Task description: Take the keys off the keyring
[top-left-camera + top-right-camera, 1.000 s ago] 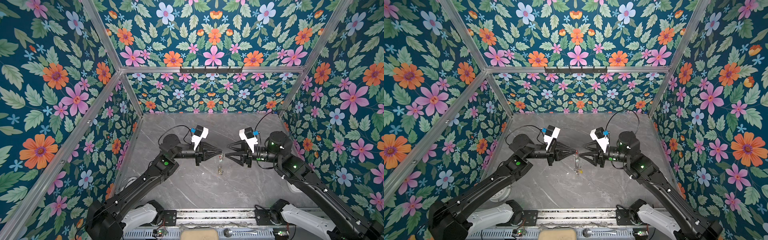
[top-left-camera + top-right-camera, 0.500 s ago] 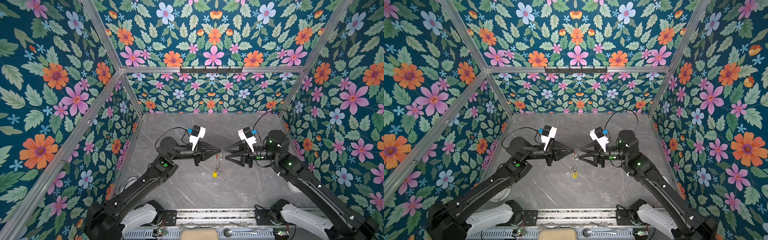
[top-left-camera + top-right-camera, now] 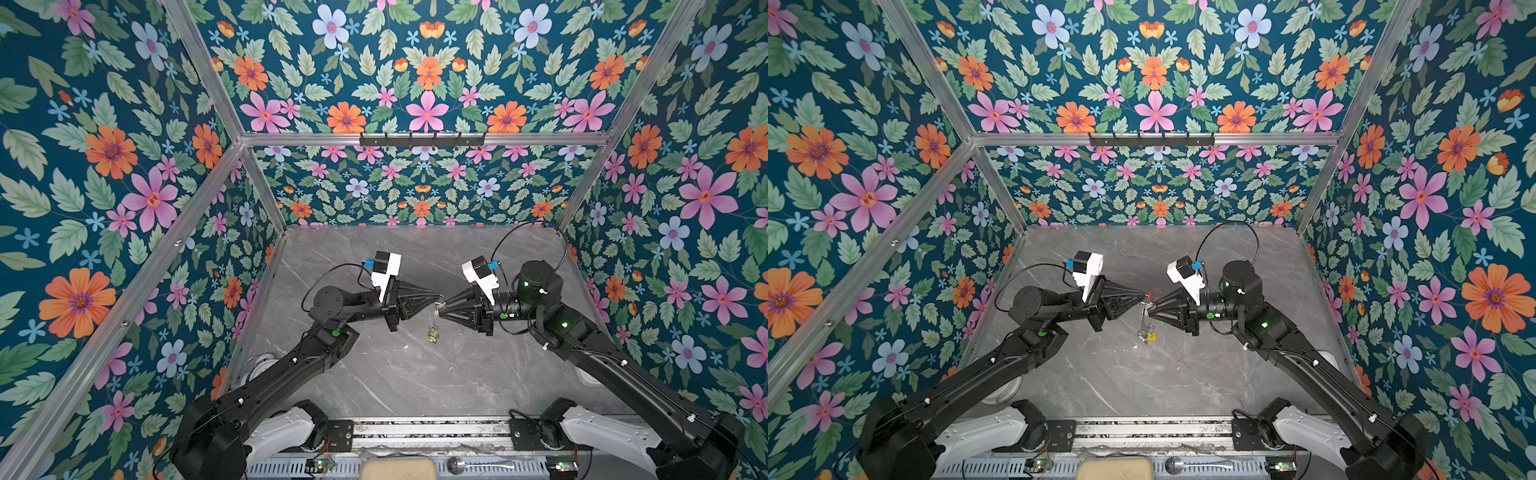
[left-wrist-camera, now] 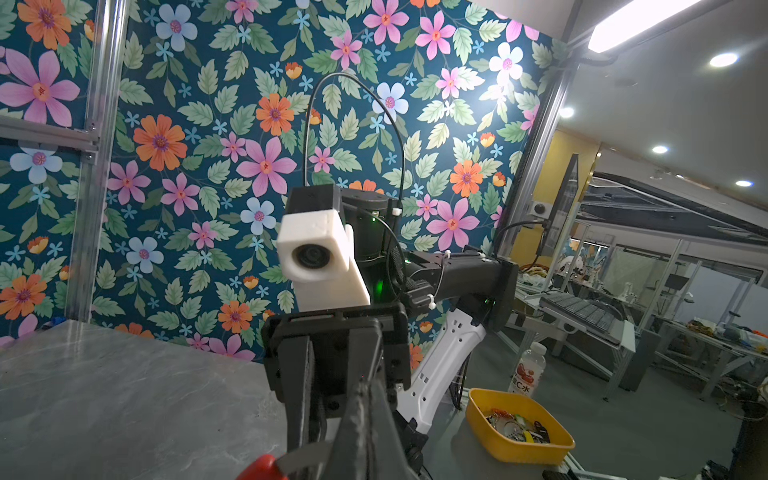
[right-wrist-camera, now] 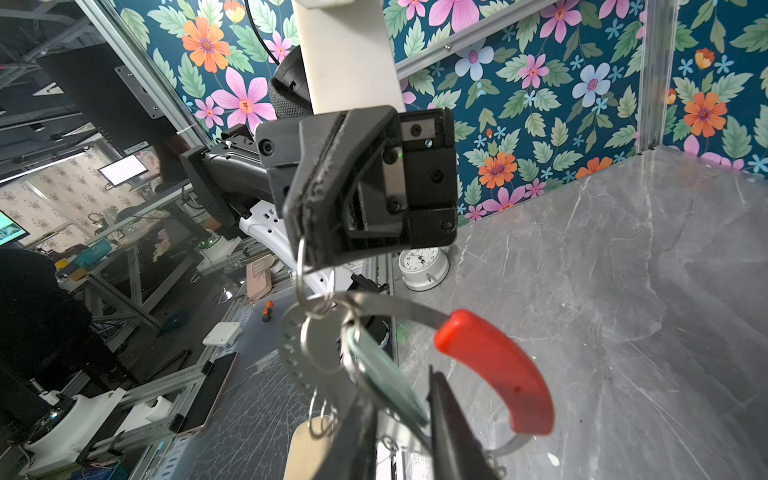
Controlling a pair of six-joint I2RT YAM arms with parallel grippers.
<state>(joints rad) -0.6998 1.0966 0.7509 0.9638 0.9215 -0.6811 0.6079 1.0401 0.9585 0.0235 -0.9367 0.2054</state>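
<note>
Right wrist view: with left tool [image 5: 309, 254] clenched on small silver ring [image 5: 300, 272], keyring [image 5: 494, 365] dangling mid-air above surface [image 5: 623, 291], ease right tool [image 5: 399, 419], grip not discernible, onto pale-tagged key [image 5: 309, 451]; draw off gently.

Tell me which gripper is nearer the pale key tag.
Right. The right gripper sits close beside the pale tag; the left gripper pinches a small silver ring on the keyring, farther from the tag.

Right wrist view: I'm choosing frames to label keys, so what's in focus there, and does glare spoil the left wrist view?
Right wrist view: left gripper sharp; pale tag and keys blurred near the lens. Left wrist view: ceiling light blown out, red keyring section blurred.
</note>
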